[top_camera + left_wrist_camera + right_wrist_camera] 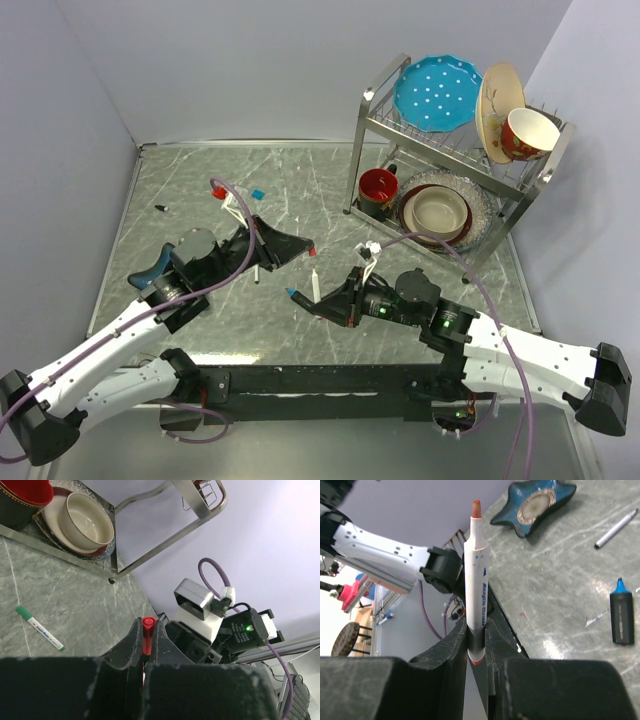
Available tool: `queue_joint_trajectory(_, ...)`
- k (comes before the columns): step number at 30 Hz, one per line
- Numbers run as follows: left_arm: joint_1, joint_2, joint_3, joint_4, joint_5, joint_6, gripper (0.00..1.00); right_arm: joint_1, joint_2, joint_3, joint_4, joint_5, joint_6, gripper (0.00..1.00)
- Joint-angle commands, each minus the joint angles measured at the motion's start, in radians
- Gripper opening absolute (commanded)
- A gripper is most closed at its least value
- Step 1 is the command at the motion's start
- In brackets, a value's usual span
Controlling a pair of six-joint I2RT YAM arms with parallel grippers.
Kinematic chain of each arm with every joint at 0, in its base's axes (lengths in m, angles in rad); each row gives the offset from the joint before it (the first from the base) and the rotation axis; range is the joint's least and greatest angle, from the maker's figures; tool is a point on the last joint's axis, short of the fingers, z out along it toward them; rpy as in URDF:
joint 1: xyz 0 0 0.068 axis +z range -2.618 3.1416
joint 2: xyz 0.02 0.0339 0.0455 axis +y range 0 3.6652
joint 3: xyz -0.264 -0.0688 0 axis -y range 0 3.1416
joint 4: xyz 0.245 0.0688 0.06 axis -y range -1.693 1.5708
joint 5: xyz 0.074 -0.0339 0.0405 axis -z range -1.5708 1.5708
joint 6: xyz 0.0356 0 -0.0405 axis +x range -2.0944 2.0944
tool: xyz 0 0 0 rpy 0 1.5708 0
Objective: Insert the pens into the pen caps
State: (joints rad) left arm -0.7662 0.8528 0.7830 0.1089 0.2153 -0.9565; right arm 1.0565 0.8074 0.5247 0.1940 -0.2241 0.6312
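As arms reach inward, jaws pinch pen, cap.

Bright, even light from overhead washes the marble table, leaving only soft, short shadows and a pale sheen on the steel dish rack. In the right wrist view the pen is crisp (the dark foreground below it blurs), and the far left edge is blown out white.

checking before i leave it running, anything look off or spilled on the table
Nothing spilled or broken. Only loose ends: the blue marker lies uncapped while a blue cap sits far back, and a black cap lies alone near the left wall.
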Motion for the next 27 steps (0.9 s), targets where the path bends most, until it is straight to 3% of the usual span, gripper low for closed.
queue_joint_trajectory(1,0.004,-0.004,0.001,0.038,0.039,0.042,0.01,0.007,0.001,0.061,0.036,0.025,-0.024,0.0)
queue_joint_trajectory(15,-0.001,-0.012,-0.031,0.041,0.095,0.051,0.01,0.007,0.03,0.083,0.059,0.054,-0.018,0.0)
queue_joint_trajectory(27,-0.068,-0.066,-0.067,-0.159,-0.017,0.111,0.01,0.007,0.055,0.101,0.038,0.167,-0.042,0.0)
